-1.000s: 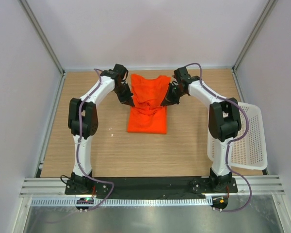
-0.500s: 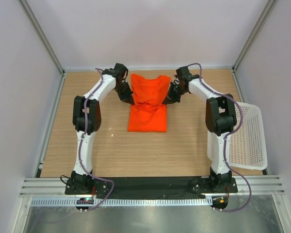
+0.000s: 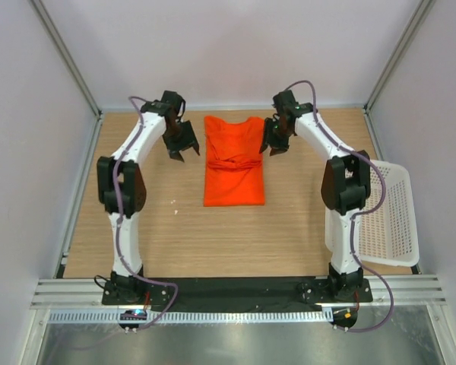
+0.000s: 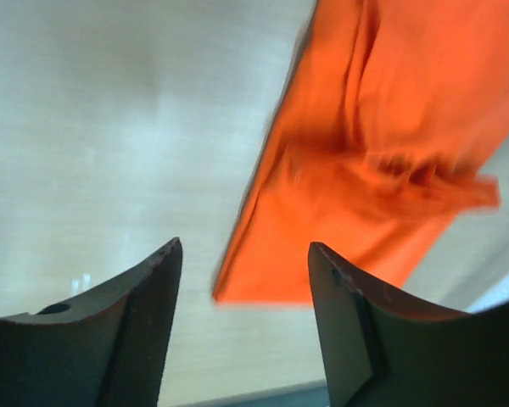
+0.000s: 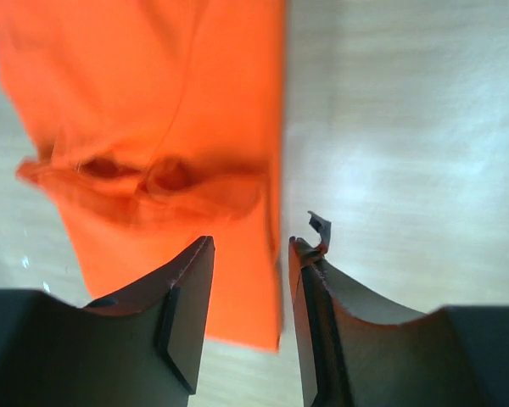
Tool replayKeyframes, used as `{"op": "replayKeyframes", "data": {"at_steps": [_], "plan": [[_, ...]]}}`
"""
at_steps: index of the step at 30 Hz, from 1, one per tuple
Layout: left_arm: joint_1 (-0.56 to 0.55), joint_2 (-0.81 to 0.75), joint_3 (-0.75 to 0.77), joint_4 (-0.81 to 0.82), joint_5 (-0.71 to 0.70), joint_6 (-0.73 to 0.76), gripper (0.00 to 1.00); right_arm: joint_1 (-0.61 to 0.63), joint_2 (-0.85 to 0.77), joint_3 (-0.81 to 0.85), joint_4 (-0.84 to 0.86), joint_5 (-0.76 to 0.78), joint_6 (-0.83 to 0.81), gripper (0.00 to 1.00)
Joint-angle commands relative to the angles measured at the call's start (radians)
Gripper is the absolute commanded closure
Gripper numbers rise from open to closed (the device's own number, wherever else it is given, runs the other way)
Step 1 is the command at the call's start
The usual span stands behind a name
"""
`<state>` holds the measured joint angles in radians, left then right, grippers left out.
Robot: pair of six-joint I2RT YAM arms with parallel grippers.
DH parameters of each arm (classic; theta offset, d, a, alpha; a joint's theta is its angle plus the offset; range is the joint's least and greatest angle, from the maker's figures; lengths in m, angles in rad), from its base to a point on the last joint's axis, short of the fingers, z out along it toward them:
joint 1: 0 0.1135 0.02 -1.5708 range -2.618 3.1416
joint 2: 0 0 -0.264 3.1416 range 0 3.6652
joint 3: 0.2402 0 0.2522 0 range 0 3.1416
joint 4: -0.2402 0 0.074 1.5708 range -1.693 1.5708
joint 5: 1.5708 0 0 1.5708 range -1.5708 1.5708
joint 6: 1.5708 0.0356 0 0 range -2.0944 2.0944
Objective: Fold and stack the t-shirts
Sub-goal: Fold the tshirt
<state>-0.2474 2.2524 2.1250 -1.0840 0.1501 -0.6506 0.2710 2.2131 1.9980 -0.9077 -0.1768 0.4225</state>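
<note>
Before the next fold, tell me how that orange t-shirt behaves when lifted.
Probably floppy: the t-shirt bunches in soft creases across its middle. Likely light and thin: it lies flat on the table. Pushed, it would probably wrinkle.

1 plain bright orange-red t-shirt (image 3: 234, 182) lies flat on the desk (image 3: 159, 228), at its far middle. It is folded into a long narrow strip with the sleeves turned in, neckline at the far end, hem at the near end. A crumpled ridge crosses its middle.
</note>
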Motion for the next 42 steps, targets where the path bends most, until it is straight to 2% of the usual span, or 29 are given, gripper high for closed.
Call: {"op": "replayKeyframes", "data": {"at_steps": [1, 3, 7, 8, 14, 21, 25, 30, 33, 36, 37, 39, 42], "plan": [[-0.023, -0.246, -0.250, 0.066, 0.041, 0.016, 0.41, 0.115, -0.167, -0.152, 0.013, 0.088, -0.012, 0.52], [-0.042, -0.344, -0.418, 0.120, 0.109, -0.021, 0.45, 0.180, -0.193, -0.203, 0.065, 0.111, 0.021, 0.52], [-0.096, -0.438, -0.591, 0.243, 0.183, -0.066, 0.46, 0.280, -0.164, -0.203, 0.107, 0.172, 0.055, 0.53], [-0.110, -0.444, -0.608, 0.268, 0.189, -0.067, 0.46, 0.292, -0.155, -0.199, 0.127, 0.227, 0.073, 0.53], [-0.162, -0.464, -0.711, 0.360, 0.230, -0.130, 0.47, 0.318, -0.061, -0.156, 0.156, 0.303, 0.104, 0.54], [-0.162, -0.484, -0.685, 0.314, 0.198, -0.041, 0.47, 0.315, 0.068, -0.016, 0.174, 0.361, 0.052, 0.54], [-0.162, -0.475, -0.668, 0.317, 0.206, -0.008, 0.46, 0.300, 0.152, 0.146, 0.173, 0.402, 0.000, 0.53], [-0.164, -0.384, -0.623, 0.409, 0.259, -0.007, 0.46, 0.260, 0.287, 0.356, 0.127, 0.407, -0.056, 0.52], [-0.164, -0.285, -0.536, 0.435, 0.275, 0.000, 0.48, 0.243, 0.254, 0.447, 0.035, 0.366, -0.044, 0.51], [-0.161, -0.197, -0.416, 0.437, 0.301, 0.006, 0.52, 0.240, 0.130, 0.294, 0.041, 0.284, -0.048, 0.51], [-0.153, -0.145, -0.393, 0.438, 0.316, 0.003, 0.54, 0.235, 0.046, 0.162, 0.102, 0.255, -0.044, 0.51], [-0.141, -0.100, -0.332, 0.438, 0.331, -0.009, 0.61, 0.217, -0.021, 0.047, 0.170, 0.140, -0.027, 0.53], [-0.112, -0.030, -0.277, 0.432, 0.355, -0.012, 0.65, 0.169, -0.052, -0.062, 0.230, 0.029, 0.007, 0.67]]}}
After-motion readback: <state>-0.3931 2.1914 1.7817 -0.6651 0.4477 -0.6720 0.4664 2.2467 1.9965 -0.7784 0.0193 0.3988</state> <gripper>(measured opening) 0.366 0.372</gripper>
